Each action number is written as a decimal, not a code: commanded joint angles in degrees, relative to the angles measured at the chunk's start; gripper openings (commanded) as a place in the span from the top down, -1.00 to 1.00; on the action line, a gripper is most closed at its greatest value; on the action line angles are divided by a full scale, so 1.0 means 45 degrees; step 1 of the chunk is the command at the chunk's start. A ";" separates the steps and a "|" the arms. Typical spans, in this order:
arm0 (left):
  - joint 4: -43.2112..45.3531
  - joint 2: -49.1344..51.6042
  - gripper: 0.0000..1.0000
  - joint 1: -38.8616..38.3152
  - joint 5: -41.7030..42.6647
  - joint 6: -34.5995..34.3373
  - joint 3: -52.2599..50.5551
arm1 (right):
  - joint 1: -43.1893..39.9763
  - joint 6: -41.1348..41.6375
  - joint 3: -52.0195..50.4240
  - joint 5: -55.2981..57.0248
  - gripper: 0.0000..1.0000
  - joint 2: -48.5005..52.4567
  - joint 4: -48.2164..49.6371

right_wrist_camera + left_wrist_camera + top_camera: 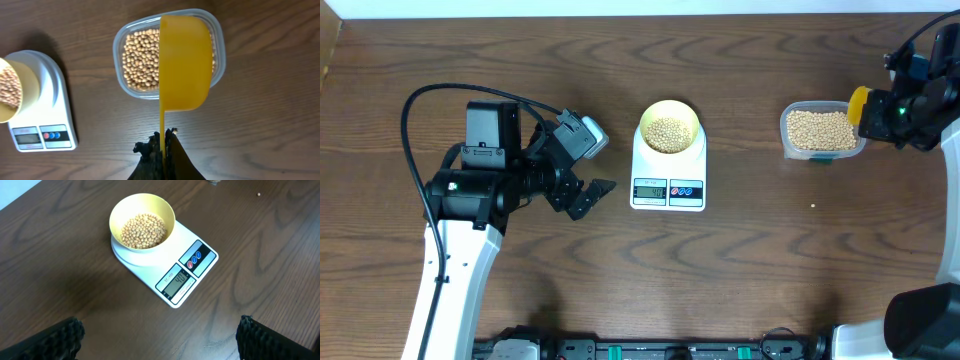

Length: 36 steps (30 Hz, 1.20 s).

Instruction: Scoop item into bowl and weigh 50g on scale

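The pale-yellow bowl (pixel 668 128) sits on the white scale (pixel 668 188) at the table's middle and holds tan beans (pixel 144 230). The display (pixel 179 281) reads about 40. More beans (pixel 819 128) fill a clear tub (pixel 218 60) at the right. My right gripper (pixel 164 136) is shut on the handle of a bright yellow scoop (pixel 184 61), held over the tub with its underside to the camera. My left gripper (pixel 582 196) is open and empty, left of the scale, well above the table.
A loose bean (pixel 813 206) lies on the wood below the tub. The left arm's body and black cable (pixel 420 130) take up the left side of the table. The table's far edge runs along the top.
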 commanded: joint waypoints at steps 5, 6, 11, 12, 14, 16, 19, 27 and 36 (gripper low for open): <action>0.0000 0.0000 -0.98 0.0053 0.0112 -0.0151 0.0189 | -0.0005 -0.0525 0.0316 0.0427 0.98 -0.0272 0.0000; 0.0000 0.0000 -0.98 0.0053 0.0112 -0.0155 0.0189 | -0.0005 -0.0525 0.0316 0.0423 0.98 -0.0272 0.0000; 0.0000 0.0000 -0.98 0.0053 0.0112 -0.0155 0.0189 | 0.0000 -0.0520 0.0316 0.0418 0.98 -0.0272 -0.0010; 0.0000 0.0000 -0.98 0.0053 0.0112 -0.0155 0.0185 | 0.0000 -0.0525 0.0316 0.0418 0.98 -0.0272 -0.0019; 0.0000 0.0000 -0.98 0.0053 0.0112 -0.0155 0.0185 | 0.0000 -0.0525 0.0316 0.0418 0.98 -0.0272 -0.0058; 0.0000 0.0000 -0.98 0.0053 0.0112 -0.0151 0.0185 | -0.0005 -0.0525 0.0316 0.0403 0.98 -0.0272 -0.0058; 0.0000 0.0000 -0.98 0.0053 0.0112 -0.0151 0.0189 | -0.0005 -0.0525 0.0316 0.0374 0.98 -0.0272 -0.0058; 0.0000 0.0000 -0.98 0.0053 0.0112 -0.0151 0.0185 | -0.0005 -0.1263 0.0316 0.0384 0.98 -0.0272 -0.0063; 0.0000 0.0000 -0.98 0.0053 0.0112 -0.0155 0.0189 | -0.0005 -0.1554 0.0316 0.1073 0.98 -0.0272 -0.0063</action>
